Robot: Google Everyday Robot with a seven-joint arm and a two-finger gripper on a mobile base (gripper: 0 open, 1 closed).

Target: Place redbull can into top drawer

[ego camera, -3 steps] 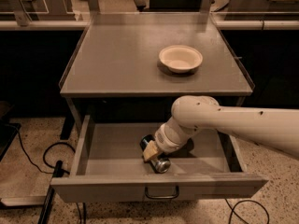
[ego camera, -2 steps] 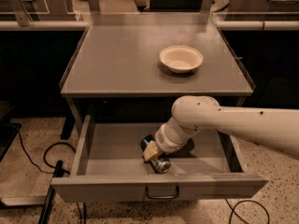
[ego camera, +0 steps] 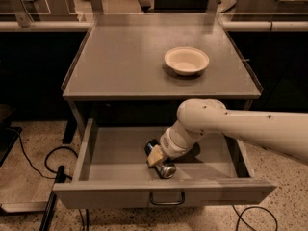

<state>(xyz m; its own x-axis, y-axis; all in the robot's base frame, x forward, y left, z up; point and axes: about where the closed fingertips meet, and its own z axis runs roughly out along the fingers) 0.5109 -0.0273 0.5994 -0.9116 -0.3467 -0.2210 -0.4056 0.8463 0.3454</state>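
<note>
The top drawer is pulled open below the grey tabletop, its front panel and bar handle facing me. The redbull can lies tilted on the drawer floor near the front, its shiny silver end toward me. My gripper reaches down into the drawer on the white arm from the right and sits on the can, its tan fingertip against the can's side. The rest of the gripper is hidden by the wrist.
A white bowl stands on the tabletop at the right. Black cables lie on the speckled floor at the left and lower right. Dark cabinets flank the table.
</note>
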